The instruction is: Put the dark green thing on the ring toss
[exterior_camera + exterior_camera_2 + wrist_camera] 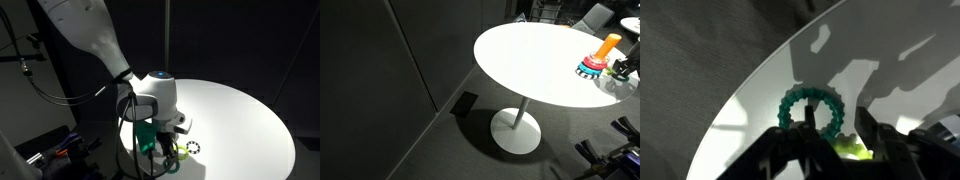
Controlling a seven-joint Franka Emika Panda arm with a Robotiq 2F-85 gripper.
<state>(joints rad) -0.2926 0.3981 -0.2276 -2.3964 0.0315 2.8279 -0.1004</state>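
1. In the wrist view the claw (812,135) comes in from the bottom edge as dark, blurred shapes. One dark finger (808,120) stands in front of the open centre of the dark green thing (810,93) and covers its lower rim. I cannot tell whether the jaws are pinching it or stand apart.
2. The dark green thing lies right at the claw's tip. It shows as a knobbly teal ring seen nearly face-on, with the white table (840,50) behind it. In an exterior view it is a teal patch (148,136) between the lower parts of the claw (152,138).
3. Just beside the claw's tip, low and to one side of the dark green thing, is a blurred yellow-green ring (850,150). It also shows in an exterior view (170,152), close under the claw.
4. A little beyond that lies a black-and-white speckled ring (192,149), flat on the table (240,110) and clear of the claw.
5. Above the claw the white arm (90,35) slants up toward the top corner of that view.
6. The ring toss (609,46) shows in an exterior view. Its orange peg stands upright with coloured rings (590,70) round its foot, near the table's (520,60) rim. Dark parts of the claw at the picture's edge sit just beside it.
7. The round table rests on a white pedestal (517,130) over a dark floor (400,120).
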